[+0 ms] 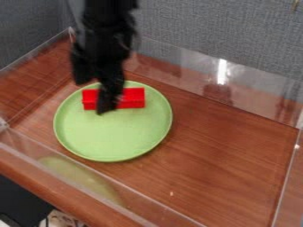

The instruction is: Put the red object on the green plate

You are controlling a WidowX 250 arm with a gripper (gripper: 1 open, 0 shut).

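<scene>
The red object lies flat on the far part of the green plate, with its long side running left to right. My black gripper hangs down right over the block's middle and hides that part. One dark finger crosses in front of the block, and red shows on both sides of it. The jaws look spread wide, and the block rests on the plate rather than hanging from them. The picture is blurred around the fingers.
The plate sits on a brown wooden tabletop fenced in by low clear plastic walls on all sides. A grey fabric backdrop stands behind. A pale smear shows through the front wall.
</scene>
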